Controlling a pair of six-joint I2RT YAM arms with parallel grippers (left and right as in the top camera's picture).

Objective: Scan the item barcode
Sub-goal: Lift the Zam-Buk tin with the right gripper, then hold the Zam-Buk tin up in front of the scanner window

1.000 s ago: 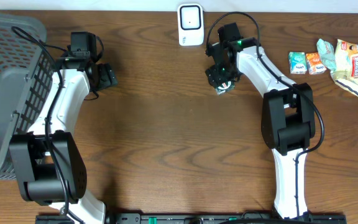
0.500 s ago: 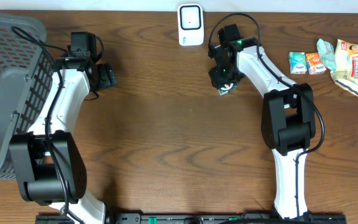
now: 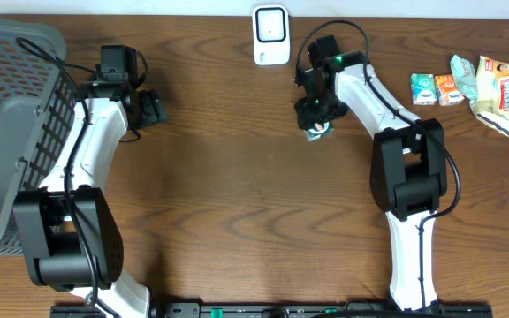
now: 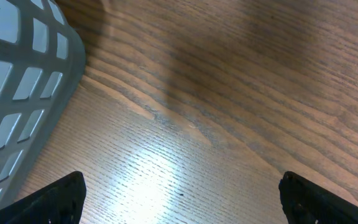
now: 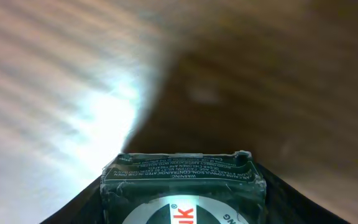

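Packet (image 5: 184, 186), warning-print end pointing out beyond the fingertips, long axis unclear, sits clamped between the right gripper (image 3: 316, 122) jaws well in from the tabletop's (image 3: 237, 185) far edge, short of the scanner (image 3: 271, 35) and to its right; left gripper (image 3: 154, 108) gapes wide.

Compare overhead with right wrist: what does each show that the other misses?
Overhead only: the white boxy scanner at the table's far edge, the grey plastic mesh basket, small snack packets on the right side, and both arms. Right wrist only: fine warning print on the end of the dark green glossy packet. Both: that packet clamped in the right gripper, over the brown wooden table.
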